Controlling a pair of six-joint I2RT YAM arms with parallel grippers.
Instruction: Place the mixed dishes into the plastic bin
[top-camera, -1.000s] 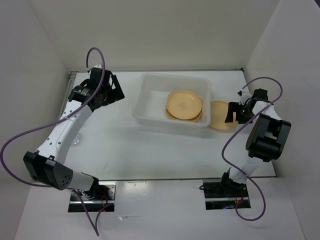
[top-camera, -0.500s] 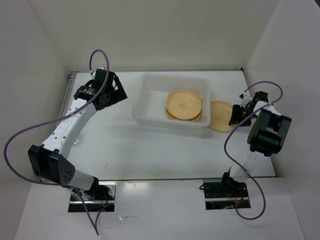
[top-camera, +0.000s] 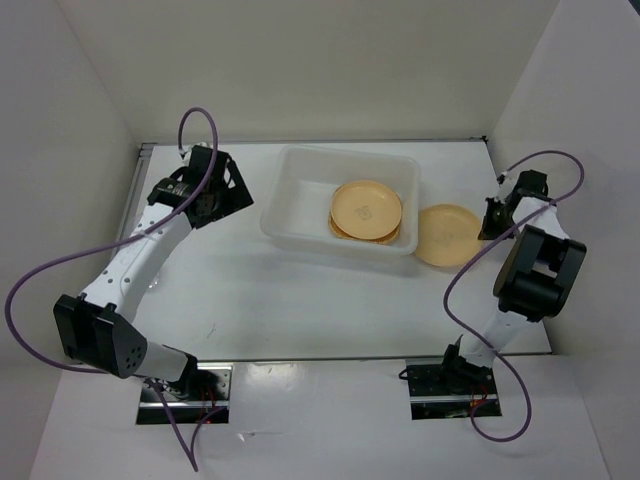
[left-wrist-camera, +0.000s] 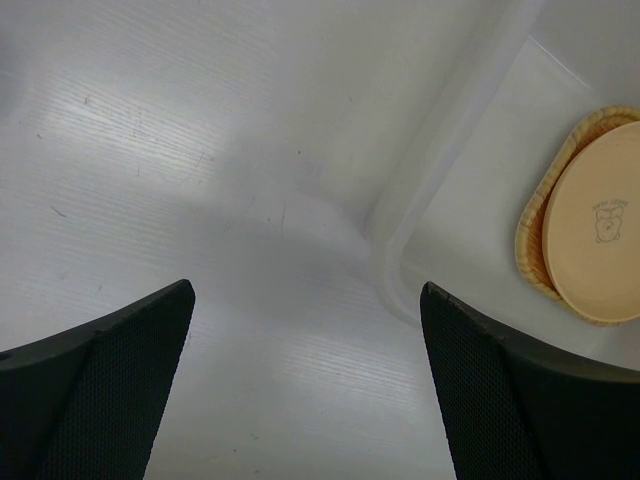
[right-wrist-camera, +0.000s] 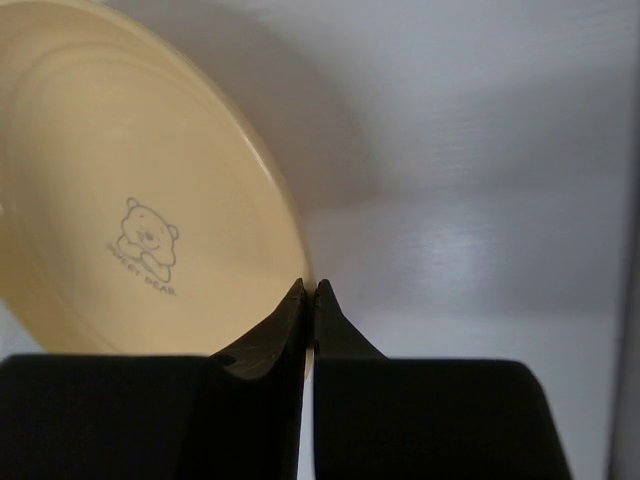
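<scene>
A round pale-orange plate (top-camera: 445, 235) lies on the table just right of the plastic bin (top-camera: 290, 165). My right gripper (top-camera: 488, 222) is at its right edge. In the right wrist view the gripper (right-wrist-camera: 308, 288) is shut on the rim of this plate (right-wrist-camera: 120, 200), which bears a small bear print. Inside the bin a second plate (top-camera: 366, 207) rests on the woven orange-tan tray (top-camera: 340, 232). My left gripper (top-camera: 215, 190) hovers open left of the bin. The left wrist view shows it (left-wrist-camera: 305, 290) holding nothing, with the bin's rim (left-wrist-camera: 420, 200), the plate (left-wrist-camera: 600, 220) and the tray (left-wrist-camera: 530, 225) to its right.
White walls close in the table on the left, back and right. A small clear cup (top-camera: 151, 284) shows faintly beside the left arm near the left edge. Purple cables loop off both arms.
My right gripper has closed onto the plate's right rim and shifted right and back. The left gripper has turned slightly and stays open.
</scene>
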